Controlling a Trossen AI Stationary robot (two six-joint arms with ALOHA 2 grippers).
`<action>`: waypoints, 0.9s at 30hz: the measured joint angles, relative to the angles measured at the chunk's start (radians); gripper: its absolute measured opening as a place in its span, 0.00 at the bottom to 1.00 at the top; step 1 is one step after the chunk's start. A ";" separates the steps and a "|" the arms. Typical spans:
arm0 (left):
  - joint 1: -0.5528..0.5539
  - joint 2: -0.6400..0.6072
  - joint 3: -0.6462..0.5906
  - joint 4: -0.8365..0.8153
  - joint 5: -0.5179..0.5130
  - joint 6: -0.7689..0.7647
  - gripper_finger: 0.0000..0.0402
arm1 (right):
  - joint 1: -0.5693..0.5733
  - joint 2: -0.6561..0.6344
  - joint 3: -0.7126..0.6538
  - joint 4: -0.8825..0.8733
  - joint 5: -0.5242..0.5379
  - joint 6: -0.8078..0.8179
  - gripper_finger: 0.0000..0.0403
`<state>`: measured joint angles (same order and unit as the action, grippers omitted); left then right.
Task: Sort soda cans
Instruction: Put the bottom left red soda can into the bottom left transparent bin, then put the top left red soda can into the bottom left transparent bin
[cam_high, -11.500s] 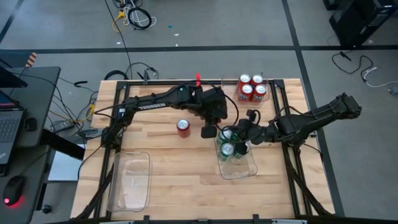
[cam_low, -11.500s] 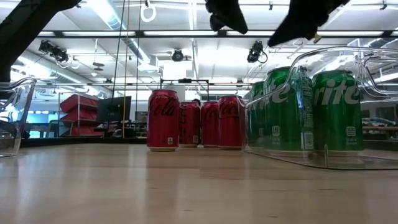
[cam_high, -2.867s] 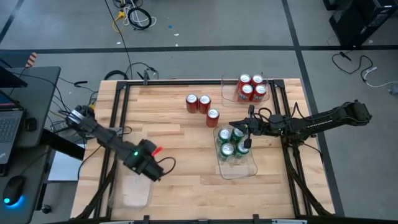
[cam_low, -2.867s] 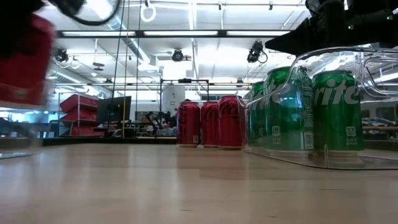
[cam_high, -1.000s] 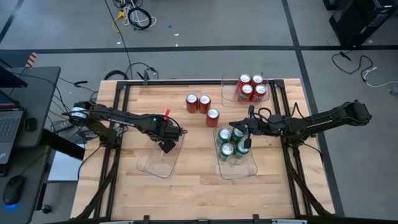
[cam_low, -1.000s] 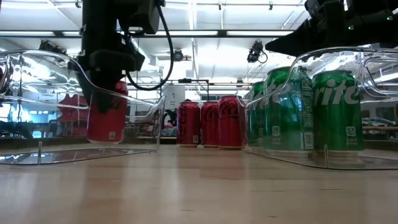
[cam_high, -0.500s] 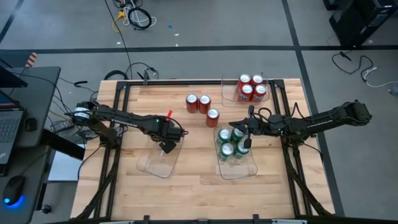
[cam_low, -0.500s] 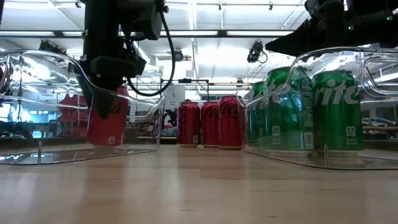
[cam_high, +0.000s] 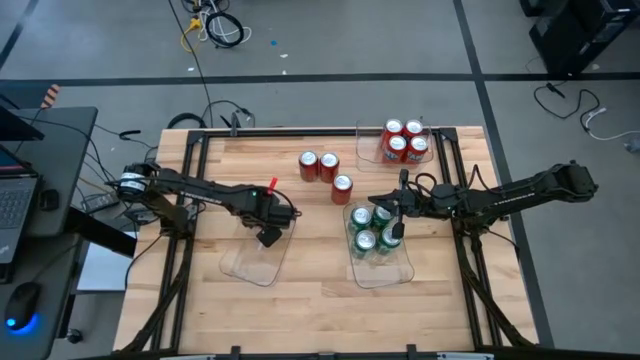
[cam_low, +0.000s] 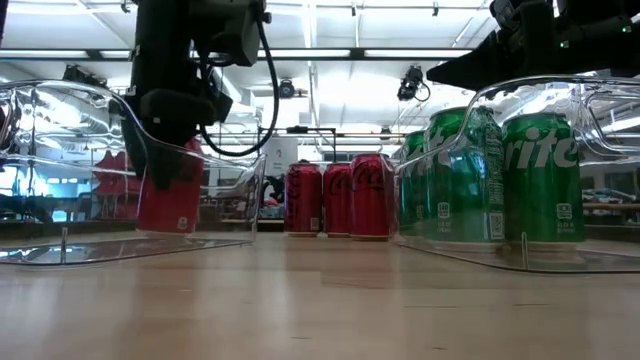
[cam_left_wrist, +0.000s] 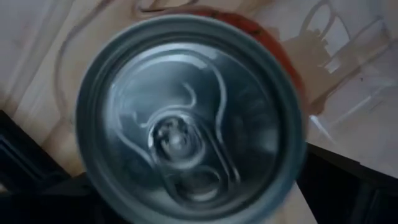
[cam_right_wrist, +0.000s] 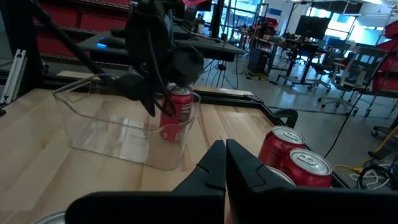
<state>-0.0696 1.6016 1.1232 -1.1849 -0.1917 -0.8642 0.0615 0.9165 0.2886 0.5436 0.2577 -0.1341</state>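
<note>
Red and upright, one soda can (cam_low: 171, 190) is being released by the left gripper (cam_high: 267, 227), inside the near-left clear bin (cam_high: 252, 262). Three more red cans (cam_high: 327, 171) stand loose on the wooden table (cam_high: 300, 290), four red cans (cam_high: 404, 141) fill a far bin (cam_high: 362, 148), and four green cans (cam_high: 371, 229) sit in the right-hand bin (cam_high: 385, 273). The right gripper (cam_right_wrist: 222, 163), fingers pressed together, hangs above the green cans.
</note>
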 joint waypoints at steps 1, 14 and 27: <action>0.000 0.000 0.007 -0.011 0.000 0.000 0.92 | 0.000 0.000 0.000 0.000 0.000 0.000 0.00; 0.000 0.000 0.149 -0.242 -0.036 0.010 0.92 | 0.000 0.000 0.000 0.000 0.000 0.000 0.00; 0.036 0.000 0.349 -0.341 -0.051 0.097 0.74 | 0.000 0.000 0.000 0.000 0.000 0.006 0.00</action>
<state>-0.0334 1.6012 1.4725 -1.5256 -0.2423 -0.7677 0.0612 0.9165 0.2886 0.5439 0.2580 -0.1282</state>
